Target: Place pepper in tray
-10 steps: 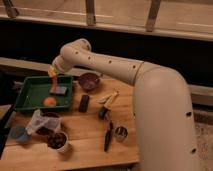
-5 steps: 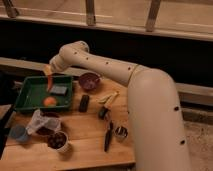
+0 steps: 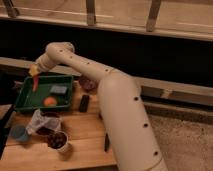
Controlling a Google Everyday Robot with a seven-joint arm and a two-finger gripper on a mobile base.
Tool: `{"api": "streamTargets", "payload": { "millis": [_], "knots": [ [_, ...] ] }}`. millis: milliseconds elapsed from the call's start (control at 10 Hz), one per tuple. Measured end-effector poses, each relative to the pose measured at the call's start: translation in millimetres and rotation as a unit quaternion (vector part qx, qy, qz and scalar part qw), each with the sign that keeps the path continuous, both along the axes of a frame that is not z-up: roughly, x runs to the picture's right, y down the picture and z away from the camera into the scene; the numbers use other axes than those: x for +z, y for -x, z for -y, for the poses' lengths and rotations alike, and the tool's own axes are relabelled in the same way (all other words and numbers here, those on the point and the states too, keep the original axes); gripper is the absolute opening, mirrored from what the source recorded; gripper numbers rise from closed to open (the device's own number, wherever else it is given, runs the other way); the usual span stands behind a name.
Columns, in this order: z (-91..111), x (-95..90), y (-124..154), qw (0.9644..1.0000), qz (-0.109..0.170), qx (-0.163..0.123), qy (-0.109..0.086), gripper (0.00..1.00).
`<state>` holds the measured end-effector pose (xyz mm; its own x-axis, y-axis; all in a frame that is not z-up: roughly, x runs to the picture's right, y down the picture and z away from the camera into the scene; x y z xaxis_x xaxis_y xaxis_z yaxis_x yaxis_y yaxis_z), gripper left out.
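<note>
Starting at the far left: your gripper (image 3: 34, 71) sits right over the upper-left corner of the green tray (image 3: 31, 104), and the pepper (image 3: 35, 83) hangs straight down out of it. The gripper looks pinched on the pepper's top end, with the pointed tip aimed at 6 o'clock. So the long axis is near vertical, not lying flat like it would in the tray.

That's the relation that matters. The tray floor is directly below the pepper, toward 6 o'clock, and the tip looks to be just inside the left rim, though I can't tell if it's touching the bottom or hanging clear. I'd guess a release from here drops it in, but it's close to the edge, so nudging toward 3 o'clock first would give you more margin.

Moving right inside the tray: a round orange fruit (image 3: 49, 101) sits at about 4 o'clock from the pepper, and a blue-grey sponge (image 3: 58, 90) is further right, near the 3 o'clock side. Both are apart from the pepper, so the left part of the tray is open for it.
</note>
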<state>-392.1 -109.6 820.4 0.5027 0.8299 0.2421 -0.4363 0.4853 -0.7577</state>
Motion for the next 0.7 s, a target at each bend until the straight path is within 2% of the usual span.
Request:
{"api": "streamTargets", "payload": {
  "millis": [100, 300, 400, 700],
  "knots": [
    [-4.2, 9.7, 12.0, 0.9999, 0.003, -0.011, 0.006, 0.12],
    [-12.4, 26.7, 28.3, 0.9993, 0.012, -0.028, 0.022, 0.35],
    [-13.7, 30.1, 28.4, 0.9992, 0.013, -0.027, 0.025, 0.4],
    [-12.8, 30.6, 26.6, 0.9993, 0.013, -0.026, 0.025, 0.42]
  ]
}}
